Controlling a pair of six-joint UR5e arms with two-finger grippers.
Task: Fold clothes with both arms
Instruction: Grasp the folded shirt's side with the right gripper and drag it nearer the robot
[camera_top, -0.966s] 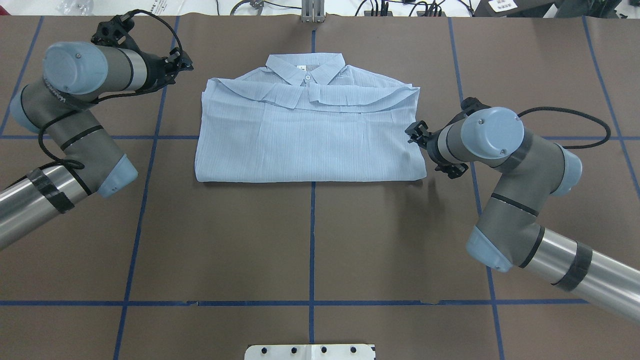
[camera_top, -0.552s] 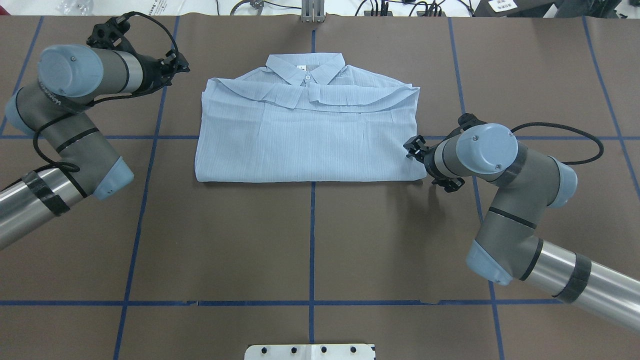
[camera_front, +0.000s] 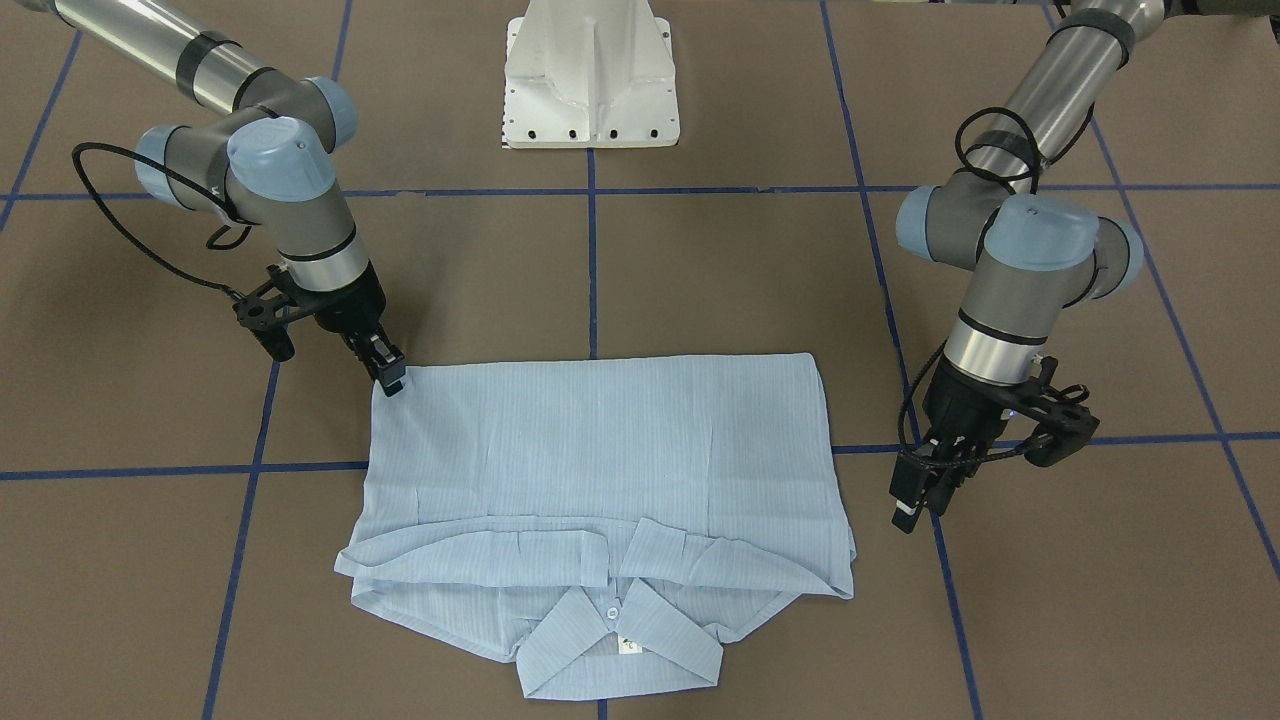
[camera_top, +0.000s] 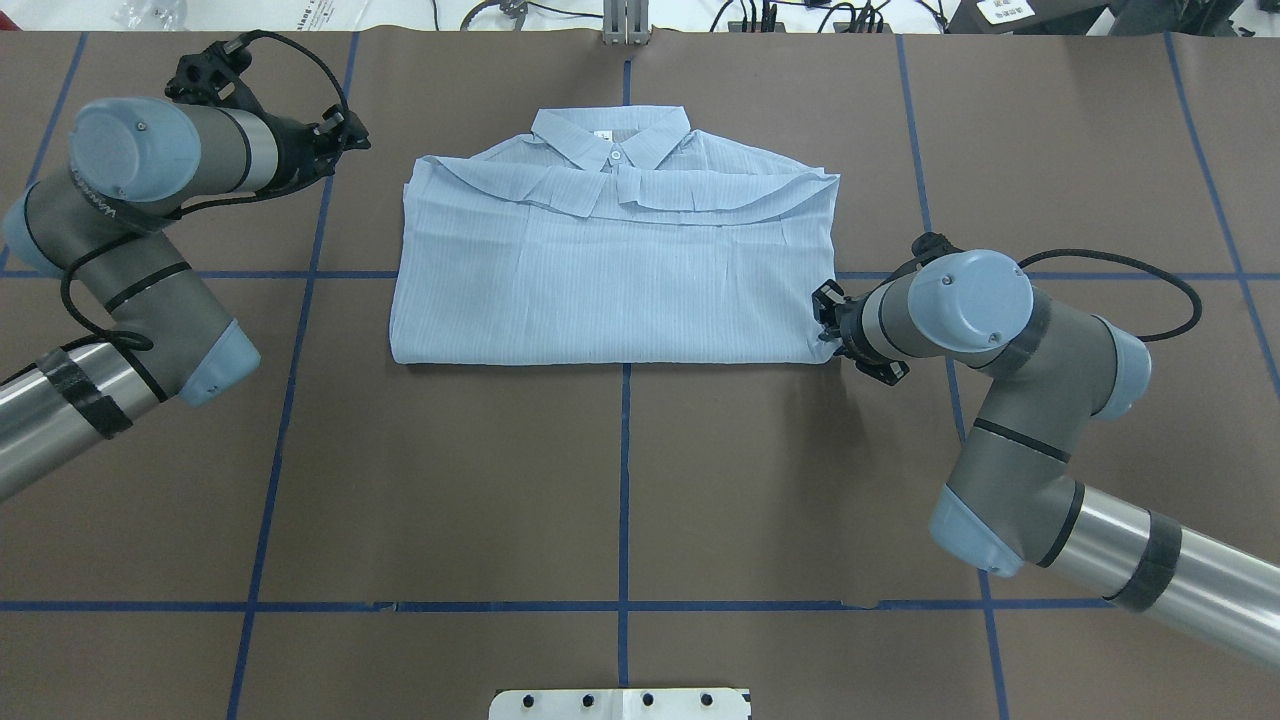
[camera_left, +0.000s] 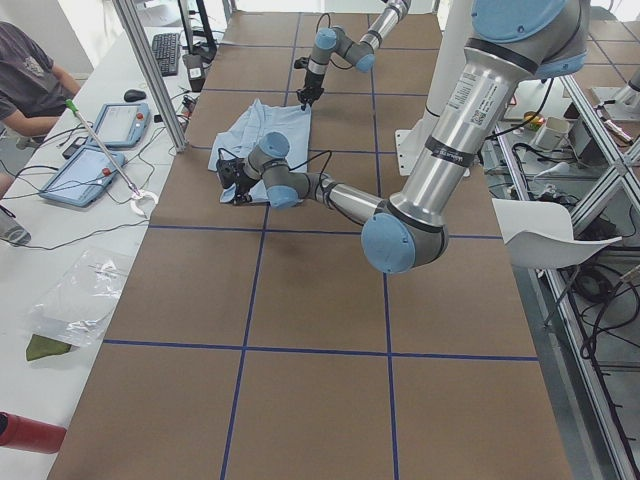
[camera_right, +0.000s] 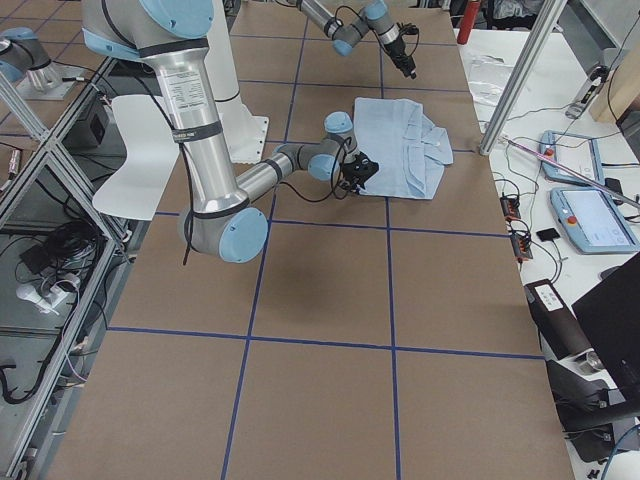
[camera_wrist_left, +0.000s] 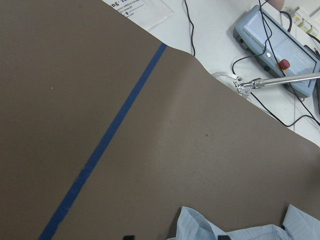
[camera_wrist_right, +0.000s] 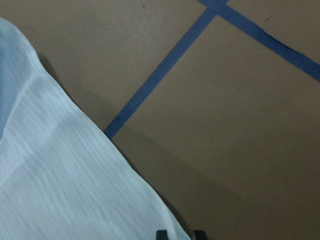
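Your table (camera_top: 450, 480) is covered in brown paper and ruled into squares by blue tape lines (camera_top: 623, 480). The robot's white base (camera_top: 620, 703) sits at its near edge.

Start at the left of the overhead view. The left arm (camera_top: 150, 160) bends in over the far-left square. Its left gripper (camera_top: 343, 133) hangs over bare paper beside the collar-side corner of the shirt (camera_top: 620, 270) — close, but not touching the cloth. In that arm's wrist view, two dark fingertips (camera_wrist_left: 129, 237) just show at the bottom edge with a wide gap between them, so the claw stands apart and holds nothing.

In the middle, the shirt lies flat across the centre tape line, folded into a neat rectangle. Its collar (camera_top: 612, 135) points away from the robot, and one long folded edge faces it.

On the right, the right arm (camera_top: 1010, 330) reaches in, and the right gripper (camera_top: 826, 322) meets the shirt's near right corner. Its wrist view shows both fingertips (camera_wrist_right: 161, 235) close together with a slim gap — the cloth's edge runs up to that gap. You cannot tell whether the fingertips actually pinch the fabric.
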